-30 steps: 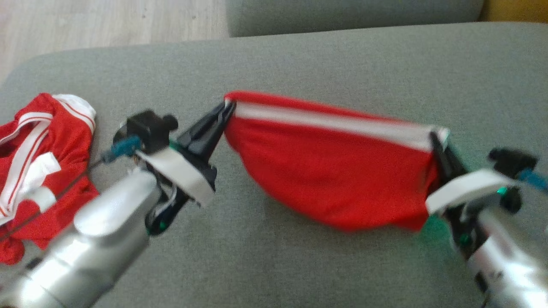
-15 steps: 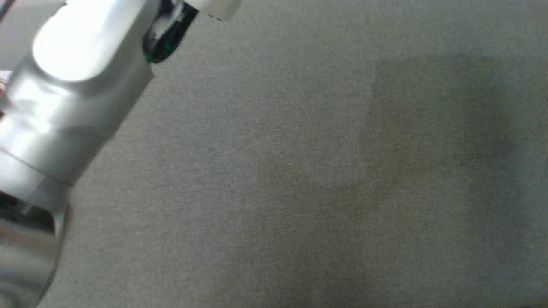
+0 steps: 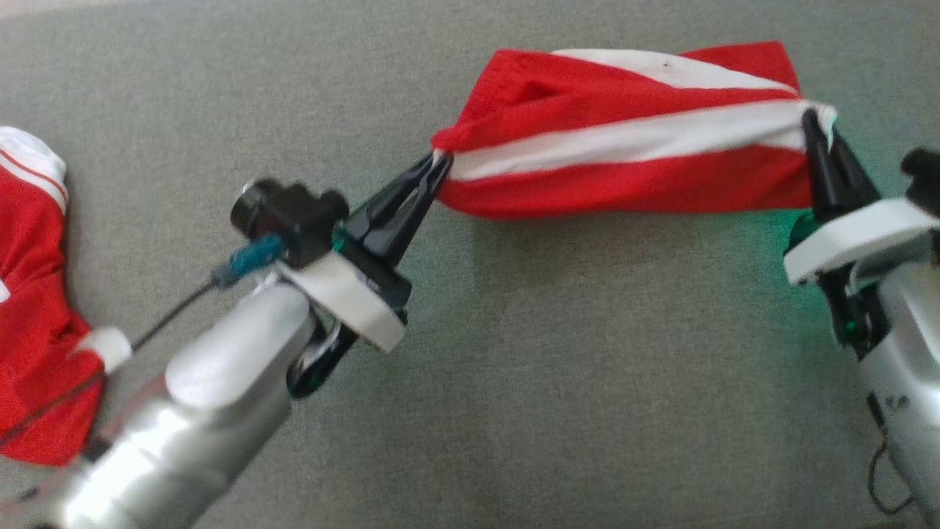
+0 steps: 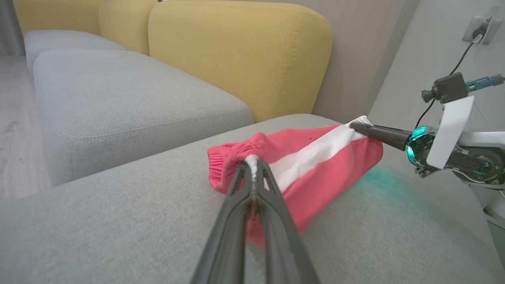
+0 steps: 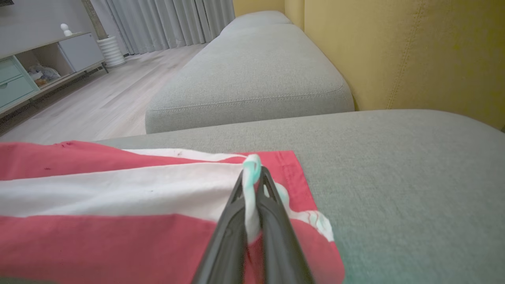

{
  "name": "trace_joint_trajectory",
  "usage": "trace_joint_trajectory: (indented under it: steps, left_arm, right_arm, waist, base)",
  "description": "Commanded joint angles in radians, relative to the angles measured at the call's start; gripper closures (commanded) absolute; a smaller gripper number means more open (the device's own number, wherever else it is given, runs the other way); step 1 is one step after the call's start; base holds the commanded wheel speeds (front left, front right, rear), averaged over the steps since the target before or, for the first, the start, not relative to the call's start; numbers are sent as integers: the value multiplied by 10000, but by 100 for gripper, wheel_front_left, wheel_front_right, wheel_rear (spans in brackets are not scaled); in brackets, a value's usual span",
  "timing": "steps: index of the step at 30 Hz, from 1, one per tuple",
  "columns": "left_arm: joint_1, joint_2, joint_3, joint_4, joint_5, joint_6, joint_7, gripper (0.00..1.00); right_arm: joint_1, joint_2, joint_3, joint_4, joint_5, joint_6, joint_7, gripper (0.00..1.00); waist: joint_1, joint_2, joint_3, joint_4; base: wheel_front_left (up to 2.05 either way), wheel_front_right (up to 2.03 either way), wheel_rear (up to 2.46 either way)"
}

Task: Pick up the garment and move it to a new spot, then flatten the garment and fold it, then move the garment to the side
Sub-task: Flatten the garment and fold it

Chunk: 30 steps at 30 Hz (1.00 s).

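**Sofa cushion [image 3: 587, 382]: flatten step**

Grey cushion carries the red garment [image 3: 624, 169], stretched across its middle, belly sagging onto it. Left hand [image 3: 439, 159] & right hand [image 3: 808, 119] each clenched on a striped corner. Pull corners apart evenly, lower both tog. w/o slack.

A home living room: grey sofa [image 5: 252, 75], yellow back cushions [image 4: 236, 55], curtains [image 5: 158, 23], low sideboard [image 5: 39, 67], wood floor [image 5: 98, 102].

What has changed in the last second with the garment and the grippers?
The head camera has shifted. The garment, which sagged toward the robot below its white stripe, is now pulled straighter, with cloth spread beyond the stripe. Unchanged: the left gripper and right gripper stay shut on its two ends, and the second red garment lies at the left.
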Motion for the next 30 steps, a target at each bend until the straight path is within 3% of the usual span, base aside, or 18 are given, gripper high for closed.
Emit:
trace_joint_trajectory:
  steps: [1,2,3,9,15,28,29,30]
  left_arm:
    - [220,377,777,-501,299,18,-49,100]
    - [551,419,907,-653,492,18,-49,100]
    - [849,457,1011,-794,712,18,-49,100]
    - [2430,469,1601,-1255,1424,20,-50,100]
    - [2947,416,1904,-1360,1730,19,-50,100]
    - [3081,226,2072,-1375,1882,18,-51,100]
    - [3084,211,2064,-1369,1882,18,-51,100]
    - [3078,204,2064,-1361,1882,18,-51,100]
  right_arm:
    - [364,-12,14,-396,77,73,-163,84]
    - [569,-5,-47,-472,50,73,-179,51]
    - [795,-17,-16,-589,-32,73,-189,0]
    - [2352,125,-556,-1624,-680,73,-206,0]
    - [3315,487,-835,-2122,-1382,73,-208,0]
    - [3152,1159,-1368,-1343,-1738,73,620,0]
    - [3106,1186,-1344,-1280,-1663,73,667,2]
    - [3066,1188,-1298,-1232,-1611,73,702,34]
  waist:
    - [1,0,-209,-74]
    - [1,0,-293,-83]
    - [1,0,-384,-77]
    - [1,0,-835,-10]
    - [1,0,-852,60]
    - [1,0,-853,262]
    - [1,0,-867,281]
    - [1,0,-880,301]
  base:
    - [0,0,0]
    - [0,0,0]
    - [0,0,0]
    - [0,0,0]
    - [0,0,0]
    - [0,0,0]
    - [0,0,0]
    - [0,0,0]
